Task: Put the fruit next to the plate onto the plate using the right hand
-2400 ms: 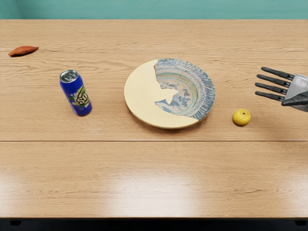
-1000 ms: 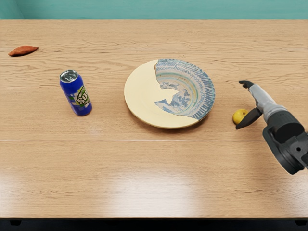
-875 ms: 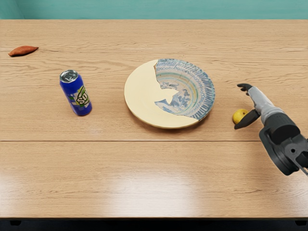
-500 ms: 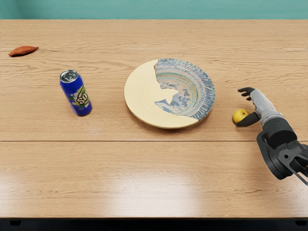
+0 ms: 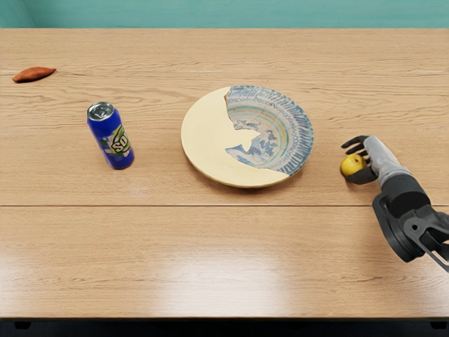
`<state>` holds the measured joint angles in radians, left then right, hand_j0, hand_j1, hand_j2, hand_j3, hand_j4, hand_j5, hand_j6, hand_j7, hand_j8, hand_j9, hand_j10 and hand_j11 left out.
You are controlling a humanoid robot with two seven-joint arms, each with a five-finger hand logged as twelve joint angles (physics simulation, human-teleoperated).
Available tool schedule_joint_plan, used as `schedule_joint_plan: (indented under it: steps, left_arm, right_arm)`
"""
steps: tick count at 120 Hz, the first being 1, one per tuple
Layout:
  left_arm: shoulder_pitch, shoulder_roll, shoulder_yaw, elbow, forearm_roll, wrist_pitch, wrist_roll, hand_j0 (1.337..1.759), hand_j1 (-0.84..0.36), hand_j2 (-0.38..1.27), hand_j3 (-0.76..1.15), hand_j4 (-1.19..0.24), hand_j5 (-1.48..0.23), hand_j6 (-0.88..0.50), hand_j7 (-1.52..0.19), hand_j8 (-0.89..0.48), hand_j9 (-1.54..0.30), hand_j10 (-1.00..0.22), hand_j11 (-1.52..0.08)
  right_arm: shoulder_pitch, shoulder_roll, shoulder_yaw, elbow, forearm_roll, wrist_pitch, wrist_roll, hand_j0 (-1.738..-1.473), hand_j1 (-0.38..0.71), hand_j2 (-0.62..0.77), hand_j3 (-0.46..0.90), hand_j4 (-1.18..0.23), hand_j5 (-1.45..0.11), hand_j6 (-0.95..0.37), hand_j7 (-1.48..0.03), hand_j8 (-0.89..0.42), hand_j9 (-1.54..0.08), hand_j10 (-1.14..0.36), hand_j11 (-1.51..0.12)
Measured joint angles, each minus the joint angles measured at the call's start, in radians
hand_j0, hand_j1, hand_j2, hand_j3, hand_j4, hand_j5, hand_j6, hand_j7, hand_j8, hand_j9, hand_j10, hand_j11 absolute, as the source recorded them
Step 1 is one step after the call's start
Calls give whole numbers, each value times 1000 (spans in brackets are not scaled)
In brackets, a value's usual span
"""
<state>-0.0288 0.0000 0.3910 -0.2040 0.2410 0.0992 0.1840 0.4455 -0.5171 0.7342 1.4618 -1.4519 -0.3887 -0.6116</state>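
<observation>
A small yellow fruit [image 5: 351, 164] lies on the table just right of the plate [image 5: 210, 137], a round cream dish with a blue pattern on its right half. My right hand [image 5: 358, 160] comes in from the lower right and sits against the fruit's right side. Its fingers [image 5: 354, 144] curl over the top of the fruit and the thumb hooks under its near side, so the hand is closed around it. The fruit still rests at table level, apart from the plate's rim. The left arm does not show.
A blue soda can [image 5: 110, 135] stands upright left of the plate. A reddish sweet potato [image 5: 33, 74] lies at the far left near the table's back. My right forearm [image 5: 407, 214] lies over the table's right front part.
My right hand has come down from the right edge onto the fruit, and its fingers have curled from spread to wrapped around it. The fruit has barely shifted.
</observation>
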Motion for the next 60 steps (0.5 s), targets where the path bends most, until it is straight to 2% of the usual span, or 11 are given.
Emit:
schedule_joint_plan:
  steps: [26,60]
  left_arm:
    - [1,0,0,0,0,0,0,1658,349,0,0,0,0,0,0,0,0,0,0]
    - [1,0,0,0,0,0,0,1658,349,0,0,0,0,0,0,0,0,0,0]
  right_arm:
    - [41,-11,-8,1,34,5,1,-1657,241,191,0,-579,-760,-525,-756,-426,-765,-572,-764]
    - [152,-63,5,0,209,98,0,-1658,238,356,0,-628,-838,-607,-826,-498,-841,-635,-843]
